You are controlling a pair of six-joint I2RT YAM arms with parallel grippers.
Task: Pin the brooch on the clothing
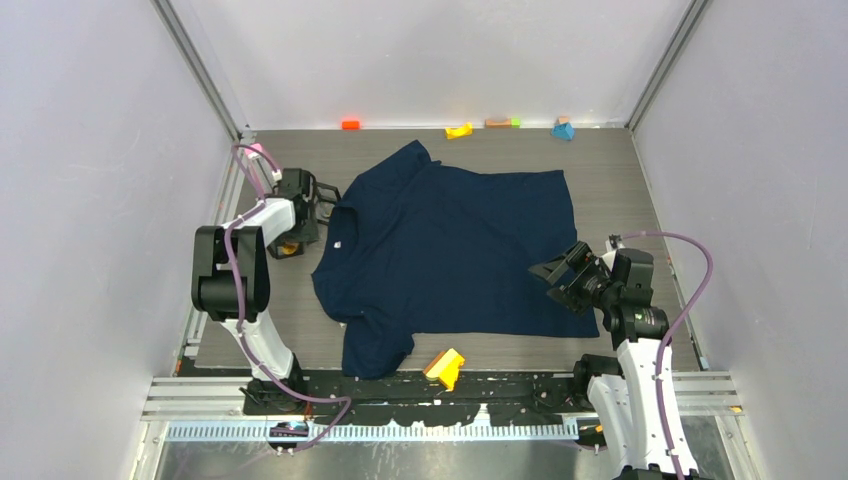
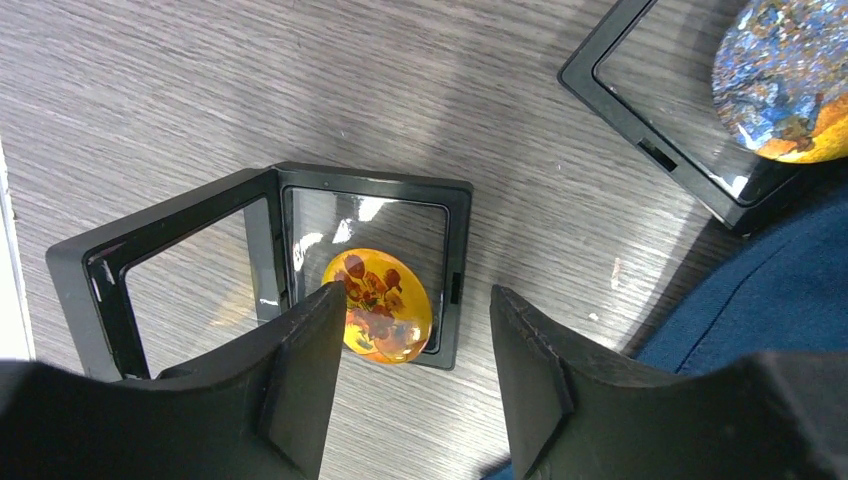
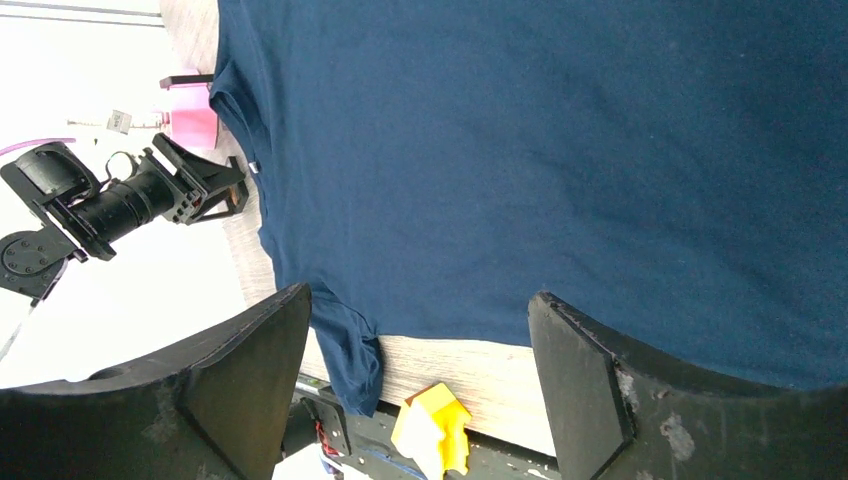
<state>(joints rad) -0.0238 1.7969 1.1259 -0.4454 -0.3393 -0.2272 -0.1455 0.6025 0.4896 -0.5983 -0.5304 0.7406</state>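
Well, my left pincer (image 2: 417, 295) is released, its two fingers standing apart over an open black display case (image 2: 460, 240). The brooch (image 2: 378, 305) lies in that case just ahead of the fingertips, nearer the left one. I judge it light, rigid and glossy, with a domed face the pads would skid off. I would take it across the rim, edge to edge, rather than press on the dome. It sits low inside the case frame, which leaves little rim to catch.

The shirt (image 1: 450, 250) is soft and would likely bunch under a push; a corner of it lies beside this pincer's right finger. My right pincer (image 3: 418, 295) is released too, hanging above the shirt with nothing between its fingers.

Only the left wrist view shows the brooch plainly, plus a second case (image 2: 640, 120) holding a blue badge (image 2: 785, 70) beyond the right finger. The top view hides most of that under the arm, but it alone shows the whole shirt spread flat.
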